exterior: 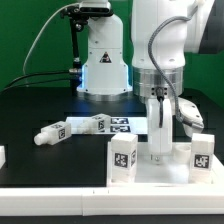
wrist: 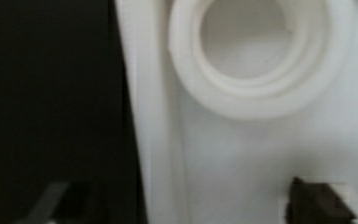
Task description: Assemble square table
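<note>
Gripper [exterior: 158,152] low over the square table panel [exterior: 150,180] at the front edge of the bench [exterior: 30,110]. Jaws stand wide and clasp nothing visible, probably about to grip the panel's rim. An upright leg [exterior: 122,156] occupies a panel corner.

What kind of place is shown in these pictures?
Probably a robotics lab test bench: a robot arm stands on a black table, with a green backdrop behind and white tagged legs nearby.
</note>
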`<act>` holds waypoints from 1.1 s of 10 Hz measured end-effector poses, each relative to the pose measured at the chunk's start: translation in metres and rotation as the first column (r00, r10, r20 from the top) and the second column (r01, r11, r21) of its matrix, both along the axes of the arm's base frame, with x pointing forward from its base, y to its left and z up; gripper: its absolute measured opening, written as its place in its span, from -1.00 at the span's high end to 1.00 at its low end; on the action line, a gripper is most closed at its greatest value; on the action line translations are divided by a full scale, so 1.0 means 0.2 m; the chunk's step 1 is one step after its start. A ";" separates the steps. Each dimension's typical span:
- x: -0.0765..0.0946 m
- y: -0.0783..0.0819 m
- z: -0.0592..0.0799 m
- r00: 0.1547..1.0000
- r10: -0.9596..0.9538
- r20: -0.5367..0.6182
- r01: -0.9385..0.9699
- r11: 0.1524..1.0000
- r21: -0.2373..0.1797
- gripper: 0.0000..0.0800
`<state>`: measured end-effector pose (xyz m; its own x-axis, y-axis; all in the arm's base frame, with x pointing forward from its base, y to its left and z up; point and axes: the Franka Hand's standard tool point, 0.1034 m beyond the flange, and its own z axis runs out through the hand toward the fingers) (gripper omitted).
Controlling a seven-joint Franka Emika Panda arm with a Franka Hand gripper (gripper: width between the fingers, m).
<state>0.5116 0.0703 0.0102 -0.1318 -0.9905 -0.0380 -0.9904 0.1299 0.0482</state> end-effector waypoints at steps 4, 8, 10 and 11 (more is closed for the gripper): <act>-0.03 0.00 -0.01 1.000 0.014 -0.020 -0.014 1.000 0.004 0.82; -0.13 -0.29 0.08 0.915 0.397 0.071 -0.397 0.918 -0.022 0.86; -0.16 -0.41 0.03 0.811 0.582 0.055 -0.580 0.813 -0.056 0.86; -0.17 -0.39 0.03 0.781 0.623 0.051 -0.621 0.782 -0.048 0.86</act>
